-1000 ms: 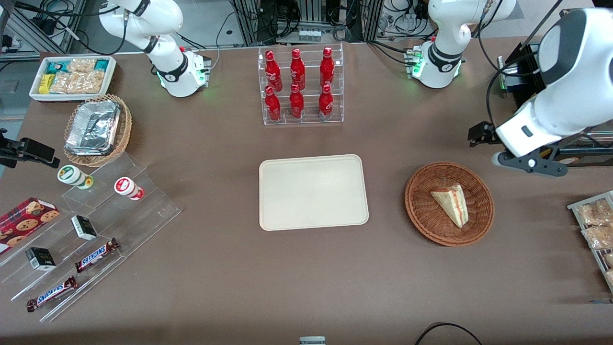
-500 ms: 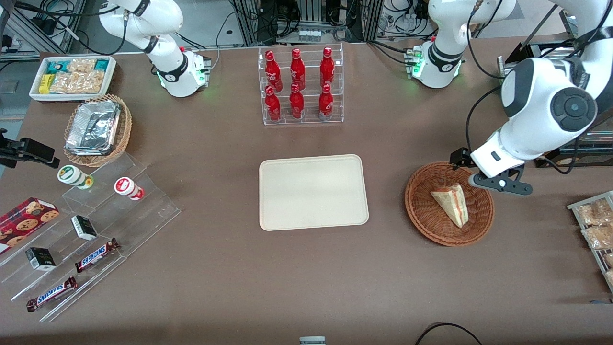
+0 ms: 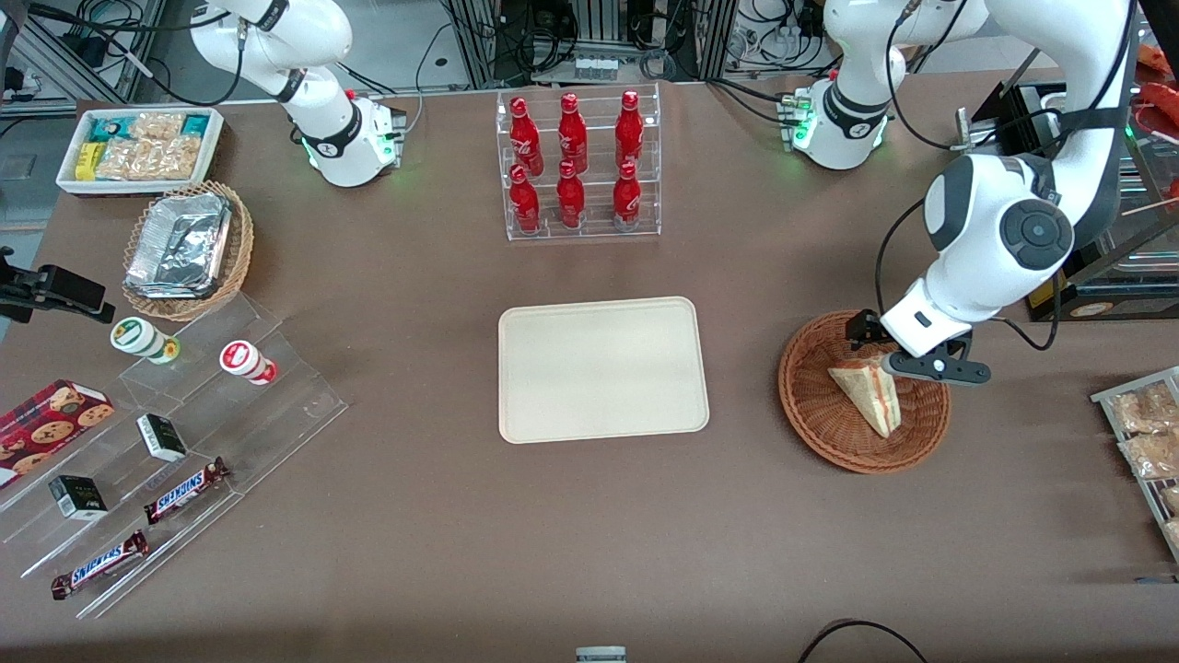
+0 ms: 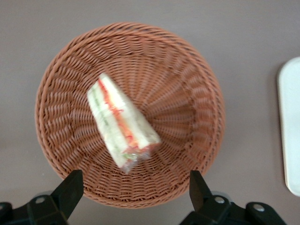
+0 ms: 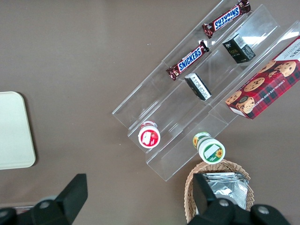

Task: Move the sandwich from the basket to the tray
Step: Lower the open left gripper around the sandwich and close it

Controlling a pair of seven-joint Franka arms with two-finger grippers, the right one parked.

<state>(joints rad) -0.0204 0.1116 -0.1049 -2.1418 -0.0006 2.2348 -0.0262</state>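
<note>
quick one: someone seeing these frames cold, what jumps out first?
Probably the rack of red bottles, farther from the front camera than the bare cream tray at mid-table. Next, the working arm's gripper hanging open over the reddish-brown basket, fingers wide apart and clear of the wrapped sandwich lying inside. The snack display of stepped clear shelves toward the parked arm's end also draws the eye.

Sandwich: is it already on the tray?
No. The sandwich lies in the basket, the open gripper above it, and the tray holds nothing.
</note>
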